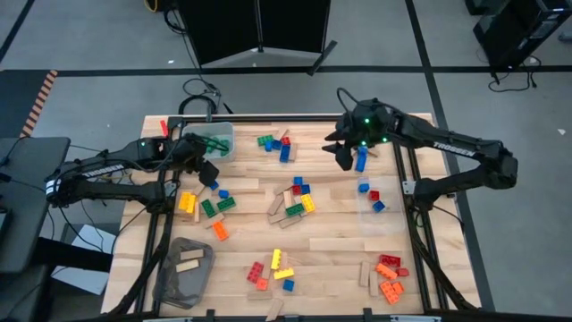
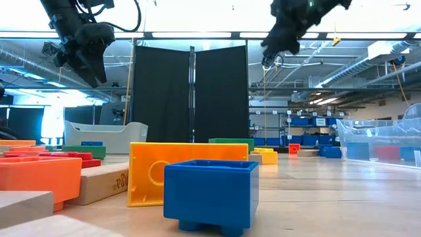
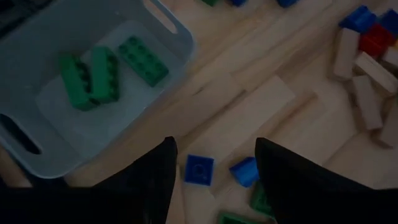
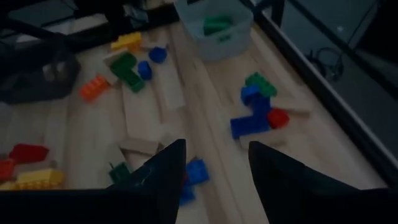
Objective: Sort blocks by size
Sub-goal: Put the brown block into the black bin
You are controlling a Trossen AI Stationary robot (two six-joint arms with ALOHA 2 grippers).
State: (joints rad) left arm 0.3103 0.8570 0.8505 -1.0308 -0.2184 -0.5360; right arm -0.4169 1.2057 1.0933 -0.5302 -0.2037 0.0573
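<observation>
Hovering with our left gripper (image 3: pixel 214 163) partly open and empty, two small blue blocks (image 3: pixel 199 169) lying just beneath its fingers and the bin (image 3: pixel 37 146) of green blocks (image 3: pixel 143 60) beside it, we risk nudging both together and grabbing neither cleanly.

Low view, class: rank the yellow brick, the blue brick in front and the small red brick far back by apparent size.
1. Yellow brick
2. Blue brick, close behind, and nearer the camera, so true order is unsure
3. Red brick, smallest, but farthest away
</observation>
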